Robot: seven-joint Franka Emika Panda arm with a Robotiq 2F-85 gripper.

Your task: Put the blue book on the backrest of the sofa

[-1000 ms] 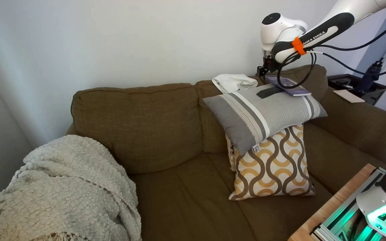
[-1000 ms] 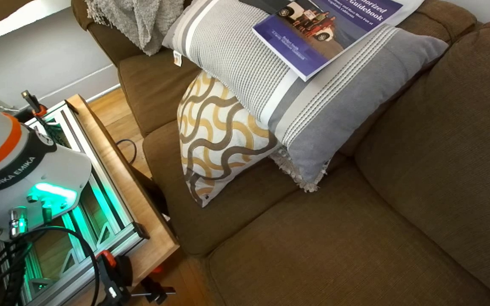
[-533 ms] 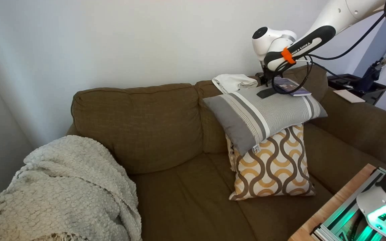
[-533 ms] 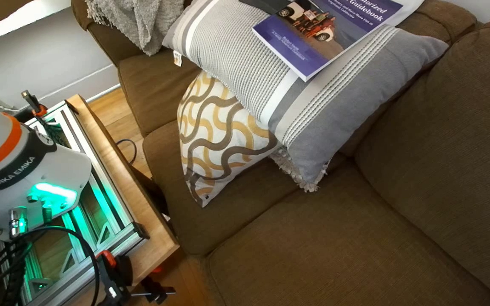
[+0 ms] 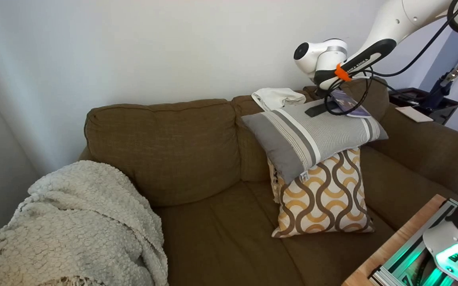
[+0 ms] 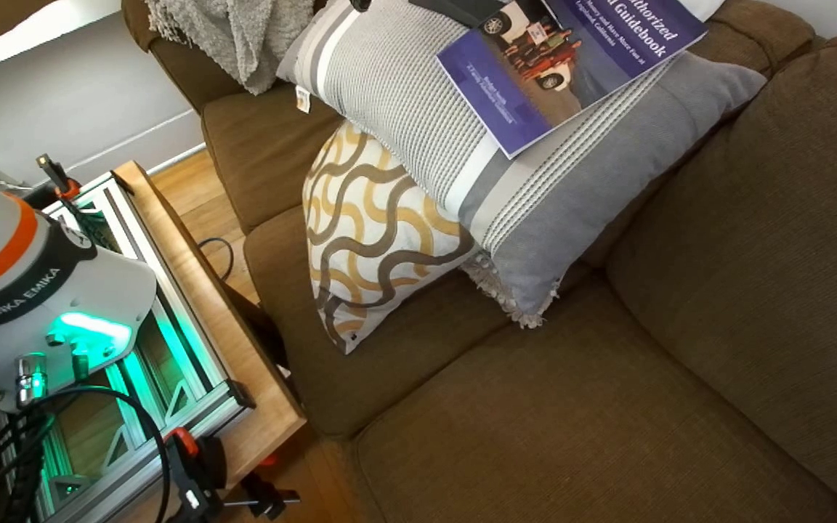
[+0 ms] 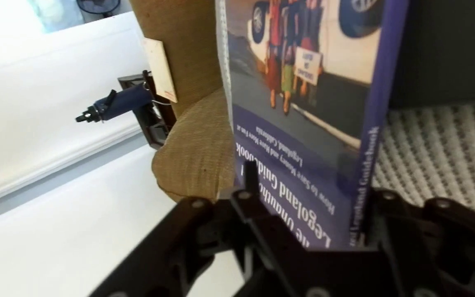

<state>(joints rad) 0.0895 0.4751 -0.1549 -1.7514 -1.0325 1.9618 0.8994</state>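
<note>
The blue book [image 5: 345,101] leans on top of the striped grey pillow [image 5: 324,133], with its far end tipped up. An exterior view shows its cover [image 6: 571,73] face up. Seen from the wrist, my gripper [image 7: 318,181] has the book's title end between its fingers. One finger [image 7: 250,177] overlaps the cover and the opposite finger stands by the spine. Whether both press on the book is unclear. The arm's wrist mostly hides the gripper in an exterior view. The sofa's brown backrest [image 5: 161,151] runs behind the pillows along the wall.
A dark flat object [image 5: 314,110] lies beside the book on the pillow. White cloth [image 5: 278,98] rests over the backrest nearby. Below leans a patterned pillow [image 5: 324,198]. A fleecy blanket [image 5: 86,222] covers the sofa's end, and a pale booklet [image 5: 414,114] sits on the armrest.
The arm has come down to the book and its fingers have drawn closer together. The book, flat before, has turned slightly, shifted a little and tilted up at its far end.
</note>
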